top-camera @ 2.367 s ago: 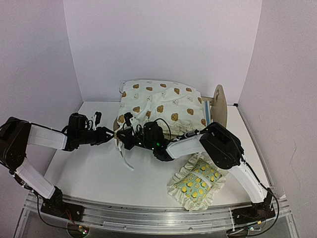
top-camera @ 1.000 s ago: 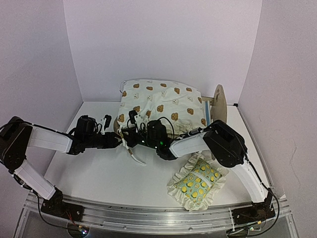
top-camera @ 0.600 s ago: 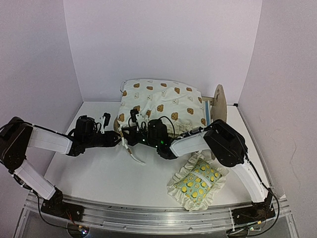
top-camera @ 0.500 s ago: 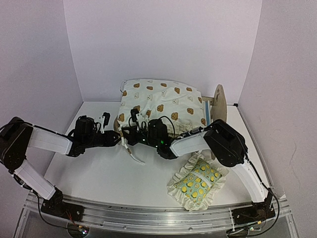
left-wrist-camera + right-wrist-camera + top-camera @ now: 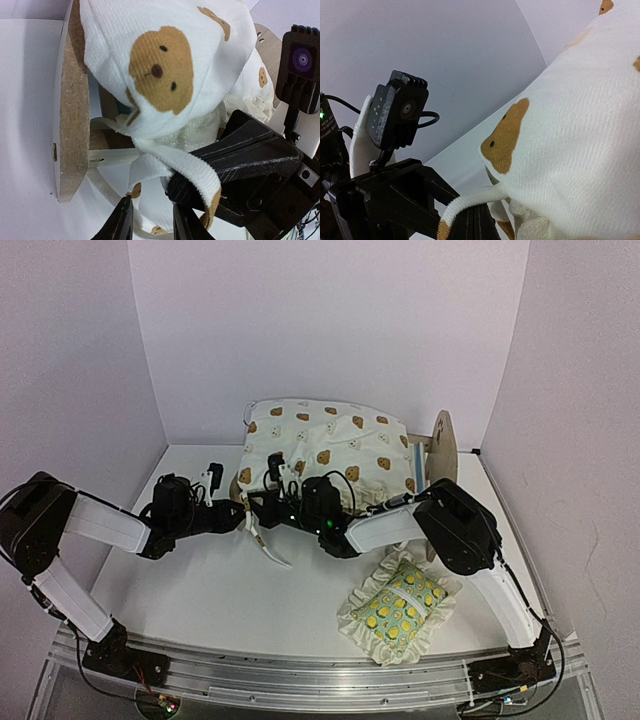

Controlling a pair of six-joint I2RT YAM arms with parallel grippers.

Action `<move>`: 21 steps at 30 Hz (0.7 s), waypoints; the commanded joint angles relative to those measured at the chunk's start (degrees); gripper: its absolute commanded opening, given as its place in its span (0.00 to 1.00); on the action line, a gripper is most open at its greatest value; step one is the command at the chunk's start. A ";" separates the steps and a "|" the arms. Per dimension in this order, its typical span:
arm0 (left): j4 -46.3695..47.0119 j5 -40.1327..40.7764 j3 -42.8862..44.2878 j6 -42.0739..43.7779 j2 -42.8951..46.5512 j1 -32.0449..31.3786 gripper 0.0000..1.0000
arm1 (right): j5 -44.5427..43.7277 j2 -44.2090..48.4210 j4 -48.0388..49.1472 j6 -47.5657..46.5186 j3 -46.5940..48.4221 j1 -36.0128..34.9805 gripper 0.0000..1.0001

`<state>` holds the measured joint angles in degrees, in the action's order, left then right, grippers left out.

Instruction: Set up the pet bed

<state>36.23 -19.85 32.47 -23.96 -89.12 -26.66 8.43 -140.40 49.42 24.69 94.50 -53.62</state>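
Note:
The pet bed [image 5: 443,445] stands at the back middle with its rounded wooden headboard on the right. Its wooden foot rail shows in the left wrist view [image 5: 70,125]. The cream bear-print cushion [image 5: 325,445] lies on top of it and hides the striped base. My left gripper [image 5: 240,520] is open at the bed's front left corner, its fingers [image 5: 122,222] astride a loose tie well above the table. My right gripper [image 5: 262,510] is shut right beside it. A cushion tie [image 5: 470,200] is draped over its fingers; I cannot tell if it is pinched.
The green lemon-print ruffled pillow [image 5: 398,605] lies on the table at the front right. A long white tie [image 5: 275,555] trails on the table below the grippers. The two grippers are nearly touching. Side walls stand close on the left and right.
Both grippers have moved right, up to the bed's front left corner. The trailing tie has shifted right with them. Bed, cushion and pillow have stayed put.

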 commanded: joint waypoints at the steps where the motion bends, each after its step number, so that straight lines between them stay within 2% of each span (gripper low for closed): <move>1: 10.51 0.48 2.44 0.23 -1.04 -0.33 0.26 | 1.78 1.47 -2.69 1.17 0.69 -0.07 0.00; 6: 11.59 2.12 3.03 0.45 -2.67 -0.33 0.24 | 2.04 1.87 -2.21 1.85 0.19 -0.07 0.00; 7: 11.57 2.71 2.94 0.63 -2.68 -0.32 0.27 | 2.08 2.02 -2.13 1.92 0.08 -0.05 0.00; 9: 12.62 3.23 2.23 1.39 -2.64 -0.33 0.41 | 2.20 2.26 -2.07 2.04 -0.04 -0.03 0.00; 11: 13.06 4.03 1.68 1.50 -2.67 -0.37 0.48 | 2.21 2.46 -2.04 2.06 -0.02 -0.05 0.00; 16: 13.98 4.83 0.74 2.68 -2.58 -0.45 0.48 | 2.24 2.79 -2.06 2.38 0.00 0.00 0.00; 21: 17.61 3.71 1.81 2.70 -5.32 -0.63 0.42 | 2.22 3.06 -2.01 2.81 -0.25 -0.04 0.00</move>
<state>43.27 -16.36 32.42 -22.04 -92.84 -27.00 8.70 -139.85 49.90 26.82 94.50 -53.24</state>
